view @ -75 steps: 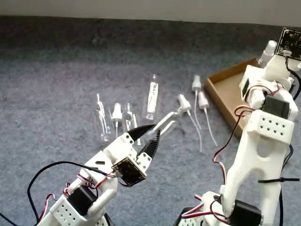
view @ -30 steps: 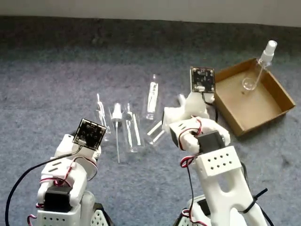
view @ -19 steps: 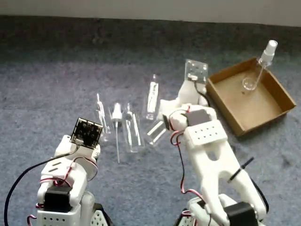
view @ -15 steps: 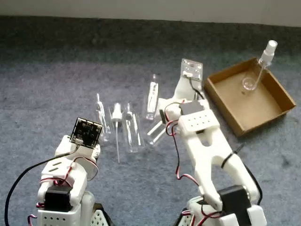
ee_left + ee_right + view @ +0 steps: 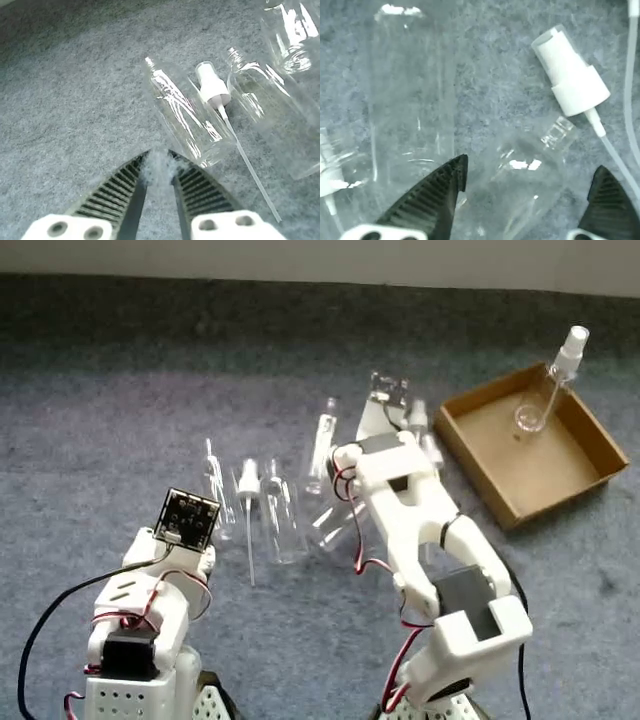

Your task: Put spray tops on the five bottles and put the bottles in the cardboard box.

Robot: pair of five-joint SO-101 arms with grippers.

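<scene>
High view
- Cardboard box (image 5: 470,455): we see it open on the right of the grey counter (image 5: 120,410).
- Capped bottle (image 5: 553,390): it leans in the box's far corner, with its spray head above the rim.
- Loose bottles (image 5: 280,515): clear ones lie in a cluster left of the box, and a spray top (image 5: 248,480) with its tube lies among them.
- Right arm (image 5: 405,490): it stretches out over the cluster.
- Left arm (image 5: 150,590): it is folded back, apart from the bottles.

Left wrist view
- Left gripper (image 5: 159,159): we find the fingers together with nothing between them, low over the counter.
- Nearest bottle (image 5: 185,120): it lies just beyond the fingertips. The spray top (image 5: 212,90) lies beside it, and a second bottle (image 5: 270,120) lies past that.

Right wrist view
- Right gripper (image 5: 530,167): the fingers are wide apart.
- Uncapped bottle (image 5: 520,195): it lies between the fingers, and we cannot tell whether they touch it.
- White spray top (image 5: 572,75): it lies just past the bottle's open neck.
- Neighbouring bottle (image 5: 412,100): it lies alongside.
</scene>
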